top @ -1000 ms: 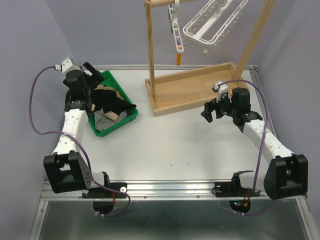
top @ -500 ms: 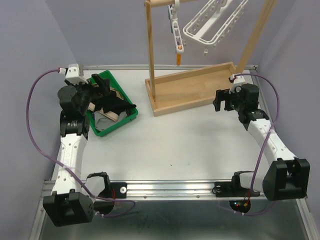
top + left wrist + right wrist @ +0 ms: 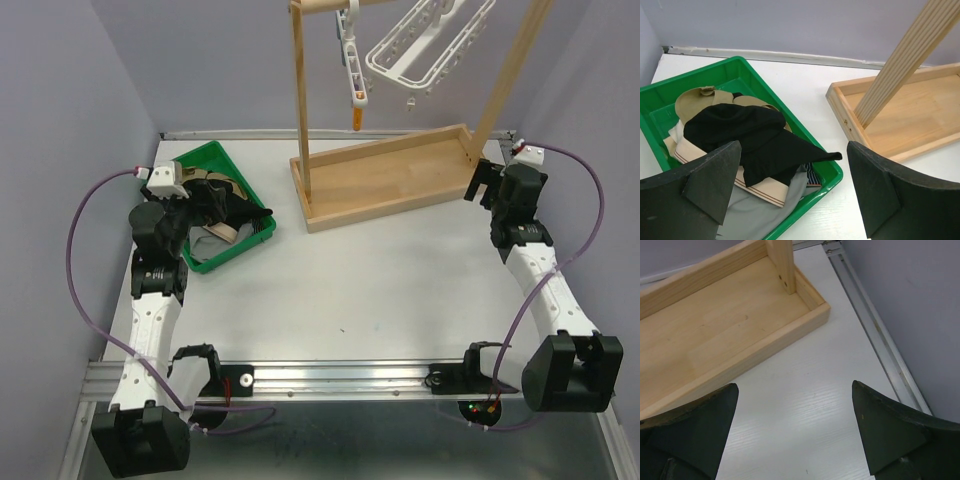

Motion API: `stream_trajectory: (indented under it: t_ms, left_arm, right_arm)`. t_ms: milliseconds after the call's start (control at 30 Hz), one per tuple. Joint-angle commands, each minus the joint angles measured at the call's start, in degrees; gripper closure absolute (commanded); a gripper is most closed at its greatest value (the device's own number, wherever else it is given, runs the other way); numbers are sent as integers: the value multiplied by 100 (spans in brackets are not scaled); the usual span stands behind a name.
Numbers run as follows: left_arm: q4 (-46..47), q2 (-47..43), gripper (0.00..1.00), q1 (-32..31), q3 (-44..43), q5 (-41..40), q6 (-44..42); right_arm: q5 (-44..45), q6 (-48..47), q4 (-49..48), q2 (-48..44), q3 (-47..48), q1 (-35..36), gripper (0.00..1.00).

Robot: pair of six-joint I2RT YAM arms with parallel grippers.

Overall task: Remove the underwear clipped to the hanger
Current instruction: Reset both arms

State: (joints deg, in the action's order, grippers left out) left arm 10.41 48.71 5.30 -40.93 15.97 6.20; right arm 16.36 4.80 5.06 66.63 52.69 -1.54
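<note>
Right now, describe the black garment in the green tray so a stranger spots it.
Find the shallow green plastic tray left of the wooden stand's base. The black cloth garment tops the heap inside, dark against the tan cloth and grey cloth beneath.

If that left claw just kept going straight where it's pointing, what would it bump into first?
Most likely the grey back wall: the left gripper, open, aims nearly level towards it. How far off it is, I cannot tell.

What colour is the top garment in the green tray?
The top garment is black; the left wrist view shows it best.
</note>
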Motion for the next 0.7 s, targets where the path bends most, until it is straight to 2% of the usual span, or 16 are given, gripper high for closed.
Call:
stream_trajectory:
  t_ms: [0,333,667]
  left_arm:
    - [303,-230,1,-20,-3,-190,-180]
    - [233,-283,1,-29,6,-603,-259]
    - [233,-248,1,-29,15,-656,-233]
  right_arm:
    - [350,214,-383,-203,111,-180,0]
    - [412,496,-374,-221,84,-197,0]
    - [412,399,-374,-221,58,-197,0]
